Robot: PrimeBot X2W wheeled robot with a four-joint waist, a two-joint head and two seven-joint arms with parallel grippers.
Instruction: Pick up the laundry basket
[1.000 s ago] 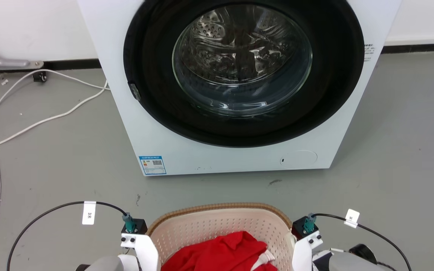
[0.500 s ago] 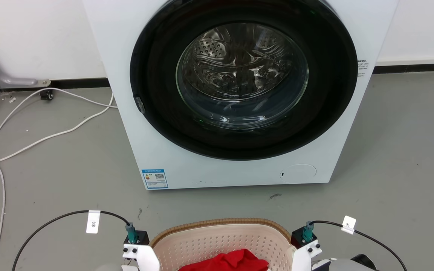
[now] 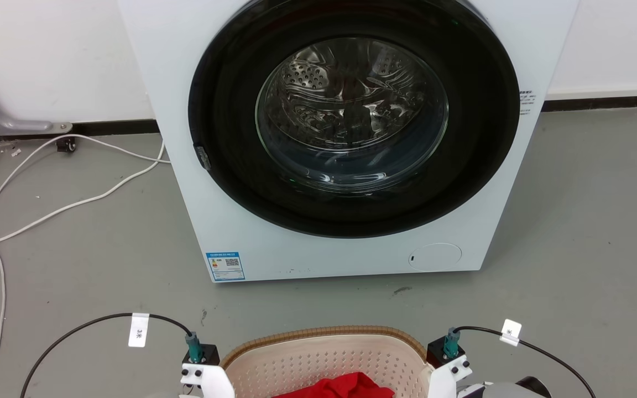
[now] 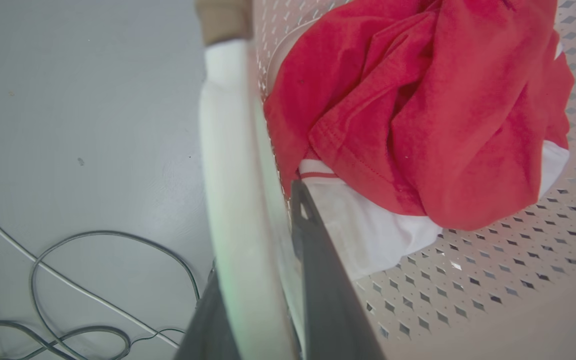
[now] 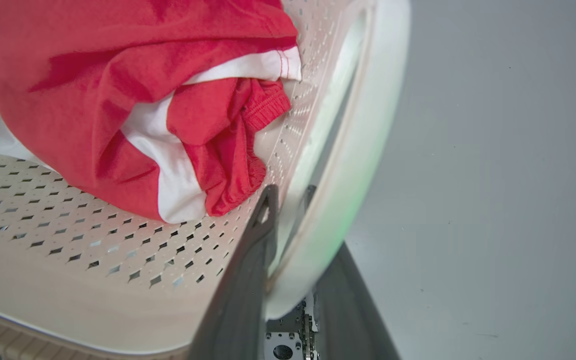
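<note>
At both sides, my left gripper (image 4: 253, 250) and right gripper (image 5: 290, 200) are clamped on the white handles (image 4: 223, 125) of the laundry basket (image 3: 324, 354), which is low between my arms, before the washing machine (image 3: 230, 221). I think both arms should rise together and level, so the red garment (image 4: 418, 100) does not slide.

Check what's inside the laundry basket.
Inside the laundry basket: one crumpled red-and-white garment lying on the perforated floor. Bare floor shows around it. Anything beneath the garment is covered, so I can't tell.
</note>
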